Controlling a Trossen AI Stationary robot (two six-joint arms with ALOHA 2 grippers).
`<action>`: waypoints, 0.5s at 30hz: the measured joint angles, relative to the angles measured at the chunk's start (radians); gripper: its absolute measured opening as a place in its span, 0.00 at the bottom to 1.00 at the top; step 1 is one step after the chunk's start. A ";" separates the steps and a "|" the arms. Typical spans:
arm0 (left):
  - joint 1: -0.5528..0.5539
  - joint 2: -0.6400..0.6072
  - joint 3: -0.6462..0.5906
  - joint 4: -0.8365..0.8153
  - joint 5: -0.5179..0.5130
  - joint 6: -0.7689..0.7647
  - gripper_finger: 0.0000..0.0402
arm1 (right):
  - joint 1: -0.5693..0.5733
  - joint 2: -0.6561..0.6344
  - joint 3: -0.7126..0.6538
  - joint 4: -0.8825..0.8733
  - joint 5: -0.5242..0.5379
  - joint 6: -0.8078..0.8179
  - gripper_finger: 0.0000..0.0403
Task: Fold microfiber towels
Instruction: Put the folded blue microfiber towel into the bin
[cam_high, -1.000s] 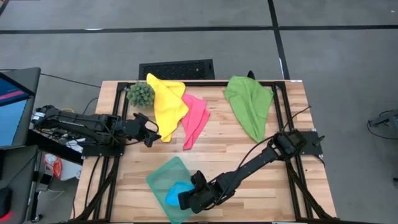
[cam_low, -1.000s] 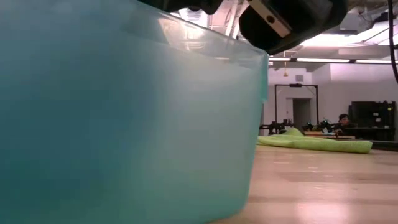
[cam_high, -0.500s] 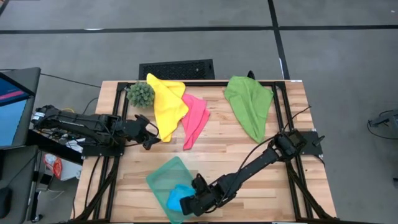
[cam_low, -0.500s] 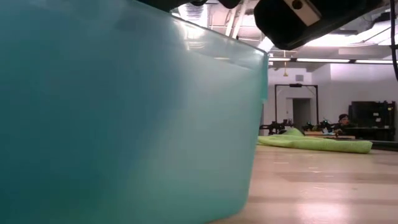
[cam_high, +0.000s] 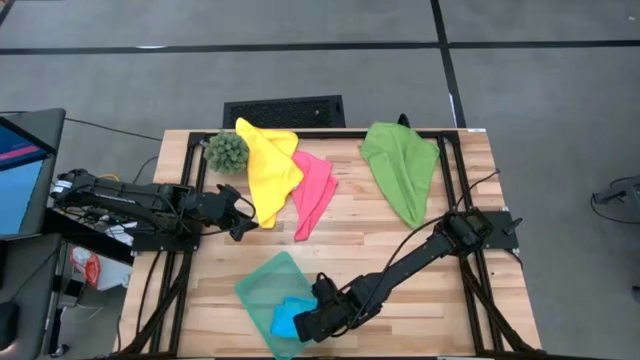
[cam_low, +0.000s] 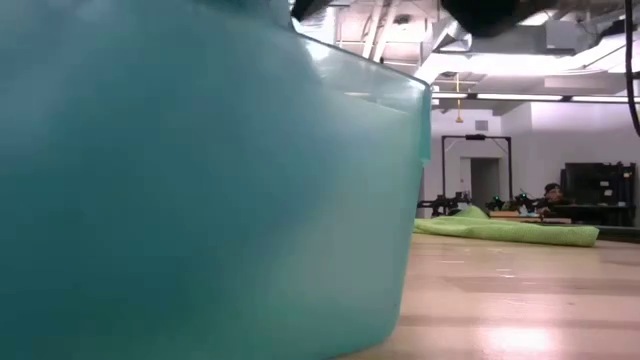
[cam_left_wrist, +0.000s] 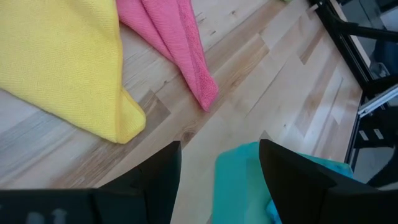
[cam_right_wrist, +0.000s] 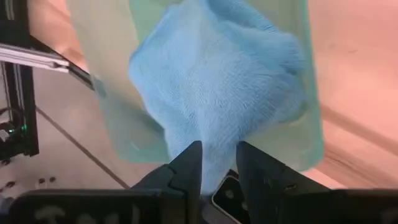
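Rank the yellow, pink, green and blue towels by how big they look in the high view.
1. Green towel and yellow towel: look alike, too close to rank.
2. Pink towel.
3. Blue towel, bunched in the teal tray and partly hidden by the right tool.

blue towel (cam_high: 289, 317) bunched; yellow (cam_high: 267, 167), pink (cam_high: 313, 189), green (cam_high: 401, 167) crumpled.

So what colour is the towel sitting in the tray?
Bright blue: the blue towel lies bunched in the teal tray, clearest in the right wrist view.

the teal tray (cam_low: 200, 180) wall fills most of the low view and hides the blue towel (cam_high: 291, 316) there; the right end effector (cam_high: 303, 325) covers one towel edge from above
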 joint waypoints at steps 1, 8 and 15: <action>0.000 0.000 0.000 0.000 0.000 0.000 0.52 | -0.002 0.000 0.022 -0.036 0.000 -0.015 0.31; 0.000 0.000 0.000 0.001 -0.001 0.000 0.52 | -0.034 0.002 0.121 -0.101 0.023 -0.195 0.31; 0.000 -0.049 0.000 0.001 0.038 0.009 0.52 | -0.095 0.010 0.136 0.053 0.052 -0.490 0.31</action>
